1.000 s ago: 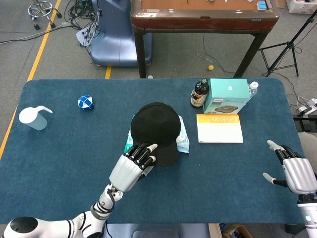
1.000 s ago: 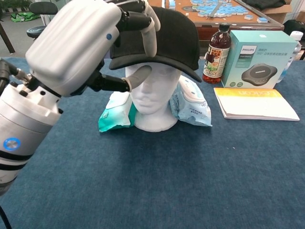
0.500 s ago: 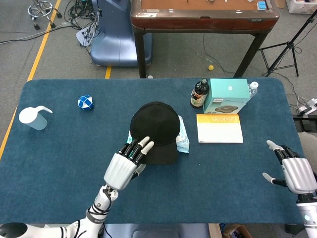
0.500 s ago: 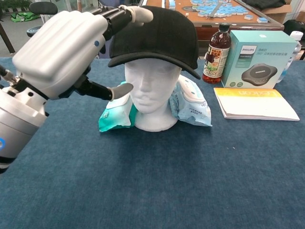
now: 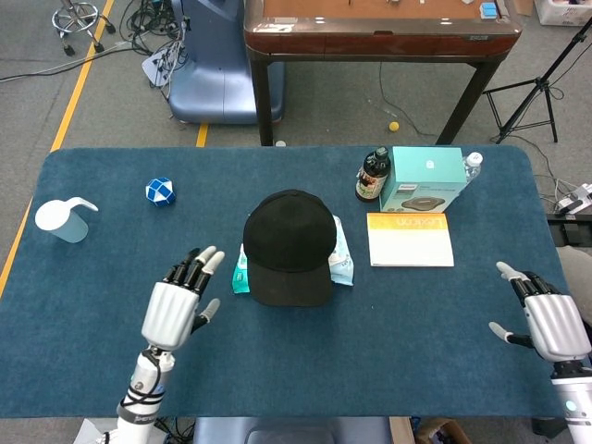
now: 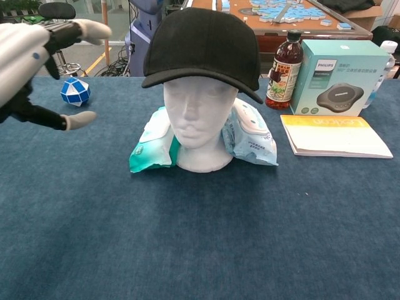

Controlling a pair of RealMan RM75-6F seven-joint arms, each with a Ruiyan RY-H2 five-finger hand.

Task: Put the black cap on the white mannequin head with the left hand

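Note:
The black cap [image 5: 288, 242] [image 6: 203, 45] sits on the white mannequin head [image 6: 197, 125], brim toward me and slightly tilted to my right. Nothing touches it. My left hand [image 5: 178, 303] [image 6: 31, 65] hovers to the left of the head, well apart from it, fingers spread and empty. At the table's right front edge my right hand [image 5: 550, 319] hovers with fingers apart, holding nothing; the chest view does not show it.
Teal and light-blue wipe packs [image 6: 150, 142] [image 6: 251, 132] lie against the mannequin's base. Behind right stand a dark bottle [image 6: 282, 62], a teal box [image 6: 337, 77] and a booklet [image 6: 334, 135]. A blue-white puzzle ball [image 6: 75, 91] and a white jug [image 5: 63, 220] sit far left.
My left hand has let go of the cap's brim and drawn away to the left. The cap stays on the mannequin head. The right hand has not moved.

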